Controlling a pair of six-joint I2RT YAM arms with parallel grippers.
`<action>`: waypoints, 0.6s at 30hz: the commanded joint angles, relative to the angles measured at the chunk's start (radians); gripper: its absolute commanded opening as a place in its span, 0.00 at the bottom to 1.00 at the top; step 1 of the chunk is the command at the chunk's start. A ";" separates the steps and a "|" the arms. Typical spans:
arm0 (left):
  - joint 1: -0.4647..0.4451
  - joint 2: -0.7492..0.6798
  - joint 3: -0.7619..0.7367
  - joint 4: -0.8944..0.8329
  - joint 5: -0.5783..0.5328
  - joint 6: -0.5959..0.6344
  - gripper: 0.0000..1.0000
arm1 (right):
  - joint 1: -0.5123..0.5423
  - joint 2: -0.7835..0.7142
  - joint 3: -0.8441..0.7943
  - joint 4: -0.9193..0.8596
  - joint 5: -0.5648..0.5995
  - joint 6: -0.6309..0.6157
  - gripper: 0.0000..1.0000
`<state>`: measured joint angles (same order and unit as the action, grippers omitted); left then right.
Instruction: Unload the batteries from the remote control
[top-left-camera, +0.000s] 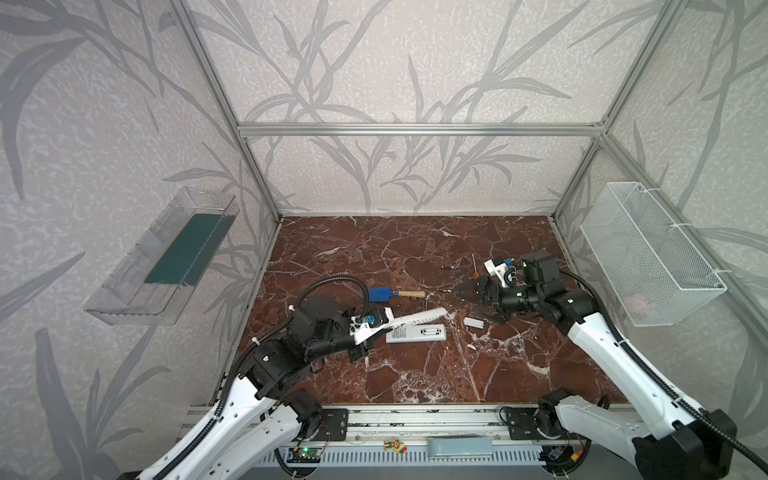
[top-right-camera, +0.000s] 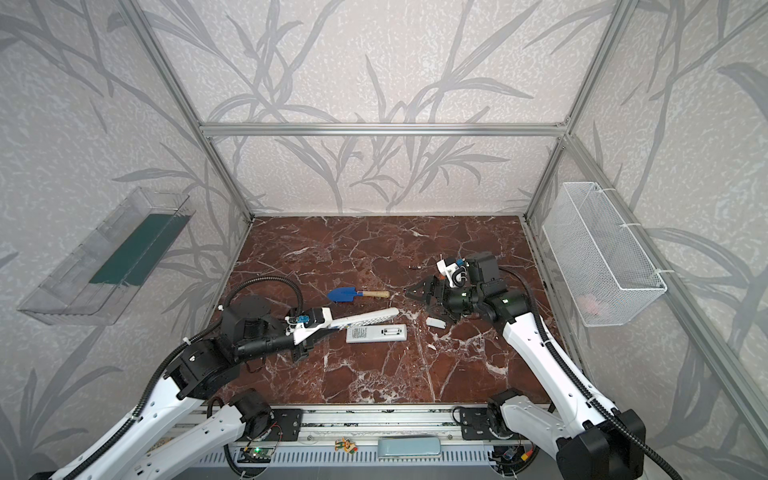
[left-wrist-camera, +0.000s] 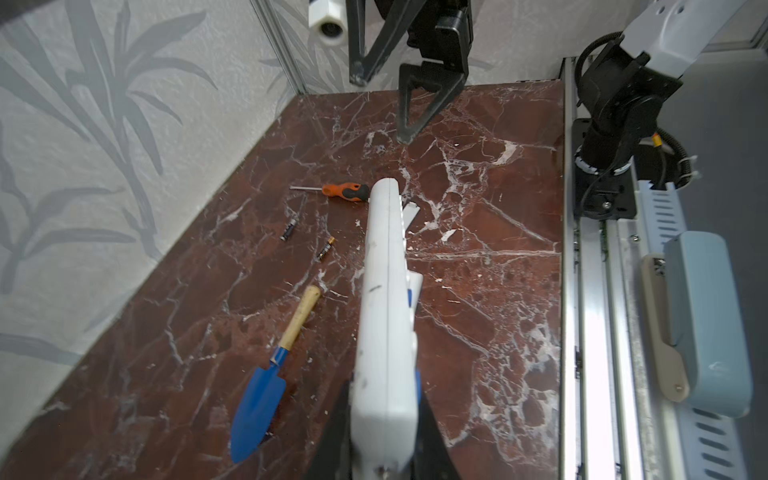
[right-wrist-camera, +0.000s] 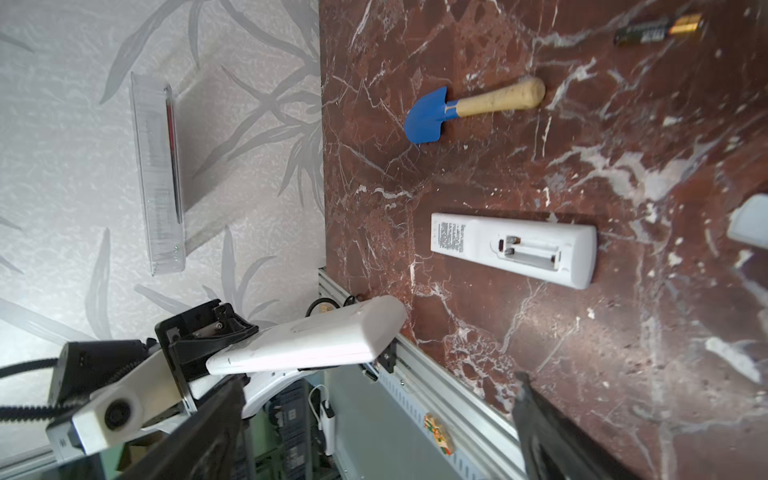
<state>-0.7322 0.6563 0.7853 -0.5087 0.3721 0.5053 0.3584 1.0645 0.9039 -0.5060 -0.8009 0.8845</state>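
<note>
My left gripper (top-left-camera: 376, 332) (left-wrist-camera: 384, 415) is shut on one end of a long white remote (top-left-camera: 417, 318) (left-wrist-camera: 386, 291) (right-wrist-camera: 307, 338) and holds it tilted above the table. A second white remote (top-left-camera: 415, 333) (top-right-camera: 376, 333) (right-wrist-camera: 513, 247) lies face down under it, with its battery bay open and empty. Two dark batteries (left-wrist-camera: 288, 230) (left-wrist-camera: 325, 248) lie loose on the marble; one (right-wrist-camera: 656, 29) shows in the right wrist view. My right gripper (top-left-camera: 473, 305) (top-right-camera: 426, 306) (right-wrist-camera: 376, 379) hangs open and empty just right of the remotes.
A white plastic cover (top-left-camera: 473, 322) (top-right-camera: 434, 322) lies below the right gripper. A blue trowel (top-left-camera: 395, 294) (left-wrist-camera: 266, 386) and an orange screwdriver (left-wrist-camera: 345, 192) lie behind the remotes. A wire basket (top-left-camera: 648, 253) hangs on the right wall, a clear bin (top-left-camera: 166, 257) on the left.
</note>
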 joint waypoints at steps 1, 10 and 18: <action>-0.118 0.000 0.025 0.101 -0.240 0.186 0.00 | 0.061 -0.023 -0.037 0.130 0.017 0.242 0.99; -0.457 0.034 -0.075 0.366 -0.712 0.463 0.00 | 0.179 0.005 -0.014 0.276 0.196 0.435 0.98; -0.609 0.132 -0.122 0.566 -0.917 0.641 0.00 | 0.188 0.012 -0.023 0.347 0.246 0.482 0.75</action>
<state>-1.3148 0.7807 0.6777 -0.0948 -0.4274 1.0245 0.5396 1.0744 0.8627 -0.2127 -0.5892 1.3388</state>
